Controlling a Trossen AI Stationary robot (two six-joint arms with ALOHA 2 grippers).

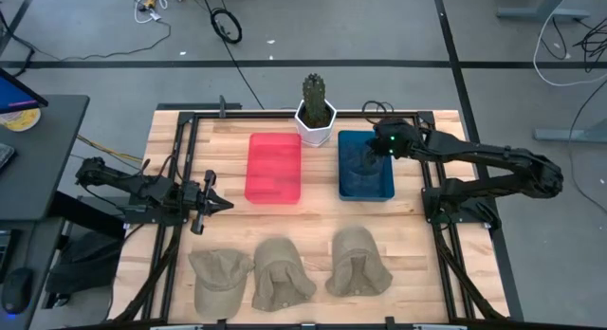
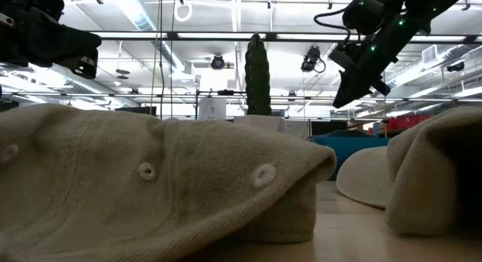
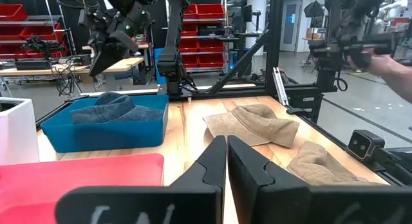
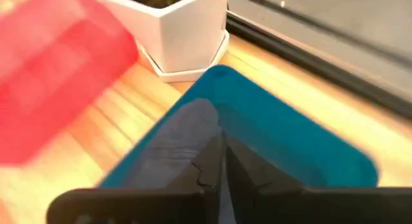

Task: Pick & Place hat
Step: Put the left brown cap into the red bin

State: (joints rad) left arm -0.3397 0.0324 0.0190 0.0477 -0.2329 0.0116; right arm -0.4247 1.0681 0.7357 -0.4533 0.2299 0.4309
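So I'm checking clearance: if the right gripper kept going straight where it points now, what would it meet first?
Probably the denim hat in the blue bin; the right gripper points down at it.

The nearest tan hat (image 2: 151, 190) overflows the low view's left edge, hiding the table.

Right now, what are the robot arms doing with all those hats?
The right gripper, fingers together, hovers over the blue bin, where a denim hat already lies. Three tan hats still wait in a row at the table's front edge. The red bin beside it holds nothing. The left gripper waits at the table's left side, fingers together.
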